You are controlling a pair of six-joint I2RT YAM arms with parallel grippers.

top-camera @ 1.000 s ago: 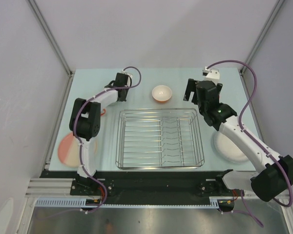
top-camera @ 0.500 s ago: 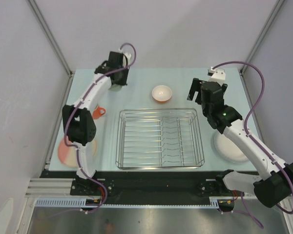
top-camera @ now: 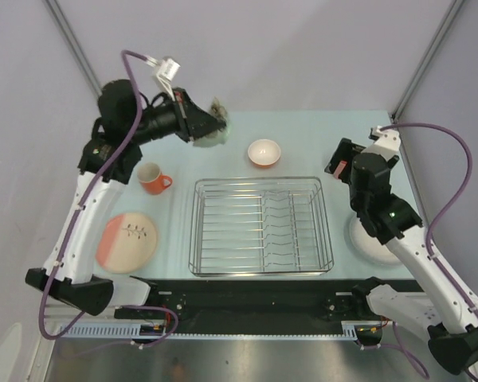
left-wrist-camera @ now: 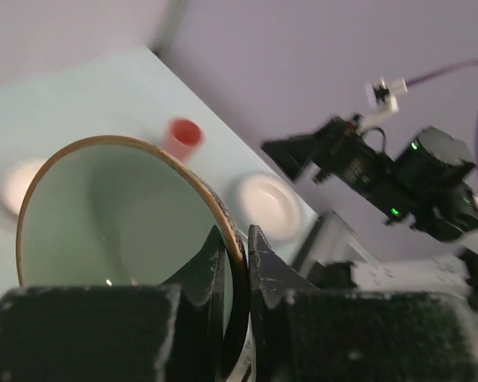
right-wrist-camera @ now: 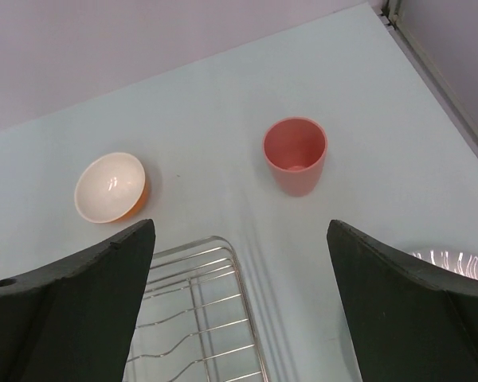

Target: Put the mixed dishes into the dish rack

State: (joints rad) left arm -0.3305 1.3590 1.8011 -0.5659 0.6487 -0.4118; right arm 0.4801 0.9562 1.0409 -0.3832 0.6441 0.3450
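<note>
My left gripper (top-camera: pixel 201 123) is raised above the table's far left and is shut on the rim of the grey-green bowl (top-camera: pixel 215 129). In the left wrist view the fingers pinch the bowl (left-wrist-camera: pixel 103 215) at its rim. The silver dish rack (top-camera: pixel 260 225) stands mid-table with no dish in it. The orange bowl (top-camera: pixel 264 152) sits just beyond it. The orange mug (top-camera: pixel 151 177) and salmon-pink plate (top-camera: pixel 126 241) are at the left. My right gripper (top-camera: pixel 340 159) is open and empty above the rack's far right corner (right-wrist-camera: pixel 215 263). The salmon-pink cup (right-wrist-camera: pixel 295 155) stands upright ahead of it. The white plate (top-camera: pixel 374 243) lies at the right.
Grey walls and metal frame posts close in the table's back and sides. The right arm's forearm hangs over part of the white plate. The black arm-base rail runs along the near edge.
My left arm has lifted the grey-green bowl off the far left of the table and swung up, uncovering the mug and pink plate. My right gripper has drawn back to the right.
</note>
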